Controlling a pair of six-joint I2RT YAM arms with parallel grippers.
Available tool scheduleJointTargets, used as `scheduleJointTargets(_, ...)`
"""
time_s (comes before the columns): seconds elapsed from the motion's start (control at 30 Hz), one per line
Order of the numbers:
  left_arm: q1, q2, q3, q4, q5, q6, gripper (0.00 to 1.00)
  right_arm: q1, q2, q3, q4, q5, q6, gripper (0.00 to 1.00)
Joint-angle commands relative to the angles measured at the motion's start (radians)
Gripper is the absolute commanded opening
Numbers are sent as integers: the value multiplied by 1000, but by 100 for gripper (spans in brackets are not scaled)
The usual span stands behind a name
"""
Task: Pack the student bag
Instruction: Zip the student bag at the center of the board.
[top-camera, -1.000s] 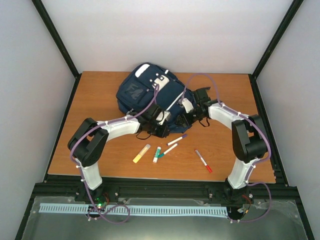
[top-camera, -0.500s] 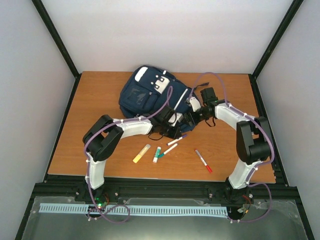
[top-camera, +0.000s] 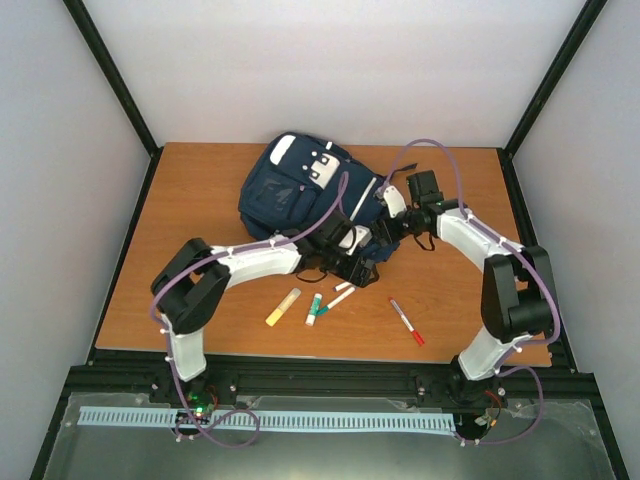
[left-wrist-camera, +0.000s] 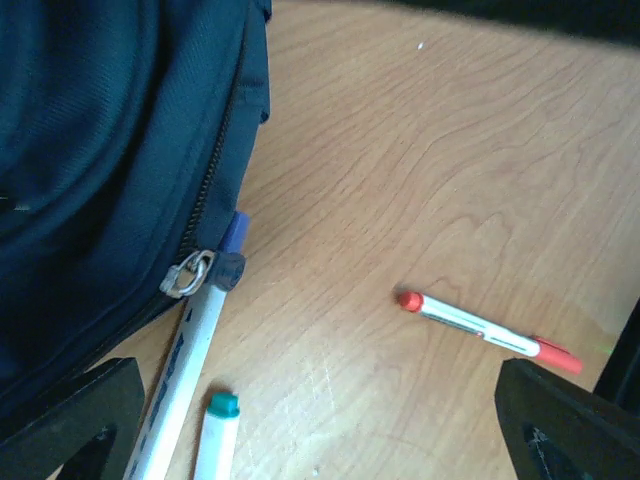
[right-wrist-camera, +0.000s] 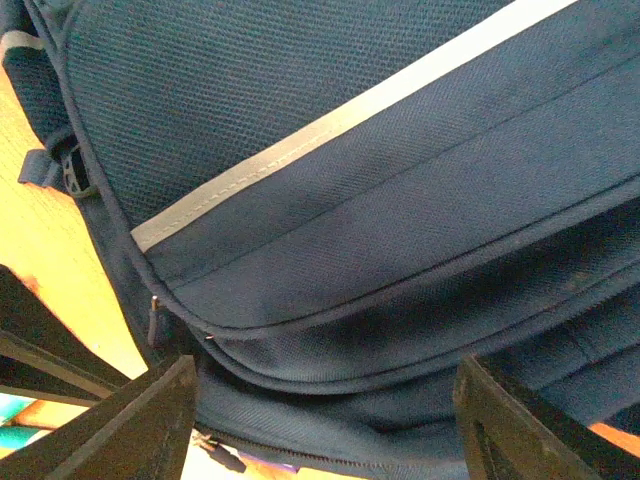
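The student bag (top-camera: 300, 190), navy with a white patch, lies at the back middle of the table. My left gripper (top-camera: 352, 268) hovers at its near edge, open wide over bare wood. The left wrist view shows the student bag (left-wrist-camera: 100, 150), its zipper pull (left-wrist-camera: 190, 273) and a blue-capped white marker (left-wrist-camera: 185, 350) poking out from under the fabric; the left gripper (left-wrist-camera: 320, 435) holds nothing. My right gripper (top-camera: 378, 228) is at the bag's right side. In the right wrist view its jaws stand wide, the right gripper (right-wrist-camera: 320, 420) open with striped bag fabric (right-wrist-camera: 350, 200) bulging between the fingers.
Loose on the wood near the front lie a yellow marker (top-camera: 283, 307), a green-capped marker (top-camera: 314, 309), a white pen (top-camera: 340, 298) and a red-capped pen (top-camera: 406, 321). The red-capped pen (left-wrist-camera: 485, 330) and the green-capped marker (left-wrist-camera: 215, 440) also show under the left wrist.
My left gripper has opened and let go of the bag. The bag has shifted a little to the near right, covering part of the blue-capped marker. The right arm has moved outward.
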Motion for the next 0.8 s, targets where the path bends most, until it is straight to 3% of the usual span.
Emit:
scheduleJointTargets(0.0,-8,-133,7,-79,-74,-1,100,-4,-98,-11,15,5,-17,72)
scheduleJointTargets(0.33,-2,-293,78,-364,-292,10,100,-4,-342,-27,-118,16,-159,76)
scheduleJointTargets(0.57,5,-485,97,-387,-548,29,100,-3,-489,-164,-265,-12,-315,77)
scheduleJointTargets(0.7,69,-395,307,-589,-673,-209,100,-4,-530,-208,-331,-12,-377,77)
scheduleJointTargets(0.77,95,-286,427,-641,-542,-37,100,-5,-551,-225,-331,-8,-409,77)
